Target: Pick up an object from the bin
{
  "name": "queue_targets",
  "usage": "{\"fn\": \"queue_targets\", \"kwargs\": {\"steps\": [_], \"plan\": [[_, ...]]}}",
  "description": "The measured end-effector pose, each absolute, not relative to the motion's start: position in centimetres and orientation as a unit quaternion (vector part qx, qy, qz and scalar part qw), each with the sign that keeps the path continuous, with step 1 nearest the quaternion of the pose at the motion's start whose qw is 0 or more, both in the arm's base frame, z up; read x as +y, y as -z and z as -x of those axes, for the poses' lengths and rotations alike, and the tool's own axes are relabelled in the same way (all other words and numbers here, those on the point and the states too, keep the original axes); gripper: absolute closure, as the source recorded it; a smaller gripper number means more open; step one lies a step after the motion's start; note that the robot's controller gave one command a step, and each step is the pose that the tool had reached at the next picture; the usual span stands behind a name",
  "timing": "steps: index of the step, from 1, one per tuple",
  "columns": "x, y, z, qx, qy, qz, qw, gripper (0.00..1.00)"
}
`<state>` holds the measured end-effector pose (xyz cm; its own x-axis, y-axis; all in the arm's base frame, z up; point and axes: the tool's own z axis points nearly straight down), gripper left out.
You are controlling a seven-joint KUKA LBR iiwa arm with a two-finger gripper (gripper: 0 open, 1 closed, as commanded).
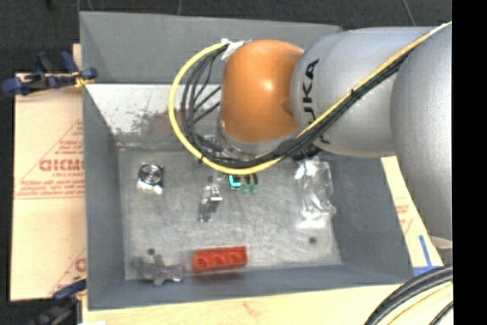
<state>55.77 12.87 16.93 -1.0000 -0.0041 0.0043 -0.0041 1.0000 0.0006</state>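
**Hand [242, 180] low over the middle of the bin [103, 186]**

The hand peeks out beneath the arm's orange cover [259, 91]; whether it is open or closed, or has hold of anything, cannot be told. Nearest it, just toward the left wall, lies a small silver metal piece [209, 203]. Farther out are a round silver cap [151, 177] near the left wall, crumpled clear plastic [316, 194] by the right wall, a red brick [220, 259] along the near edge and a grey scrap [156, 269] in the near-left corner.
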Motion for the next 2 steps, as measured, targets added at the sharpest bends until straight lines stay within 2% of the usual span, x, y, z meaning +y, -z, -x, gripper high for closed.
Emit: {"fn": "queue_targets", "kwargs": {"steps": [1,2], "plan": [[16.0,-9.0,-62.9,-0.985,0.0,-0.174,-0.001,0.0],[21.1,-7.8,-62.8,-0.981,0.002,-0.193,-0.003,0.0]]}}
